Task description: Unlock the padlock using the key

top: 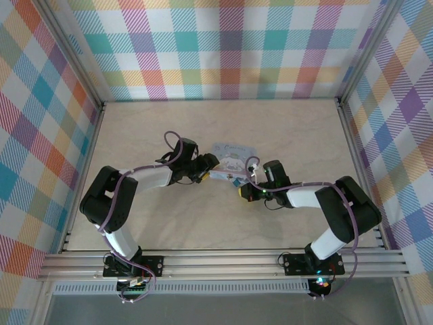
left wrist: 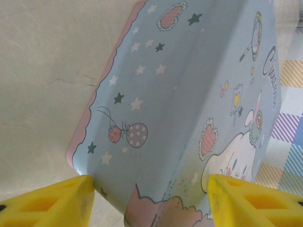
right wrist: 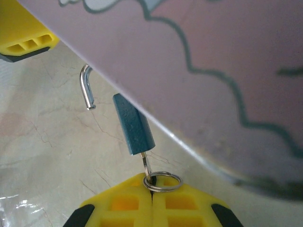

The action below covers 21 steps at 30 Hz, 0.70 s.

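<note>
— Marbled tabletop, plaid walls: workspace confirmed. Unit, report task status, nearest item first.

— On my right gripper the jaws are together, clamped on the key at its split ring. The key blade is seated in the near end of the padlock. The padlock sits just beyond my fingertips, under the edge of the tin. The free leg of the shackle stands clear of the body. Judgement: insertion is done, and release is done or very nearly.

— And the left side?

— On my left gripper the jaws are apart, one finger at each side of the tin. I cannot tell whether the pads press on it.

— What work is left?

— The shackle's other leg is hidden behind the tin, so full release is unconfirmed. I judge that little is left: verify the open shackle, then withdraw the key if required.
</note>
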Available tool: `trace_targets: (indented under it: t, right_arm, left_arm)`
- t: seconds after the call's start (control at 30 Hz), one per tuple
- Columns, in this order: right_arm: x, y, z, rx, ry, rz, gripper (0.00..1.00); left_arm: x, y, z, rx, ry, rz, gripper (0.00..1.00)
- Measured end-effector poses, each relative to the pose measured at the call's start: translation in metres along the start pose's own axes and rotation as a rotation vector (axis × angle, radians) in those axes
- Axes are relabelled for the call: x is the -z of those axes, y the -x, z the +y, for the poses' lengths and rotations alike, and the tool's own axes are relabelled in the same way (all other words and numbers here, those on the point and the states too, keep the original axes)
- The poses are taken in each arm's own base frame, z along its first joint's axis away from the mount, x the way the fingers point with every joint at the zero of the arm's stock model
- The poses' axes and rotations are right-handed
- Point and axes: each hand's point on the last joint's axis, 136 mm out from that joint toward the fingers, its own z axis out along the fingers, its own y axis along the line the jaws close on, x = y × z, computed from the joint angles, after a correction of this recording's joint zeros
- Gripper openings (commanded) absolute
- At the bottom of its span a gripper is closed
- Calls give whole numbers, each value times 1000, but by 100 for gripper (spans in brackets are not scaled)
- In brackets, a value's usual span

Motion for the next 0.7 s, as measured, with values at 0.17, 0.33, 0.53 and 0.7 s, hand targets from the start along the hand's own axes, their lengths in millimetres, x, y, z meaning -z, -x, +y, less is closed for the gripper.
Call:
trace_targets:
  t: [0.17,0.33,0.53,0.7]
  right_arm:
    - [2,0,-7,-39,-15,0,3]
    - [5,0,-14,-68,-38,-3,14]
    - [15,0,-16,-86,-66,-10,29]
    - [30,14,-13,-59,-68,-67,38]
  left_arm:
    - [-3,-10,-4,-18,-5,18,61]
    - [-4,-16,-7,-28,-8,28,60]
    - [-5,-18,-8,-33,-10,34,60]
    - [-5,-18,-7,-48,-5,36,60]
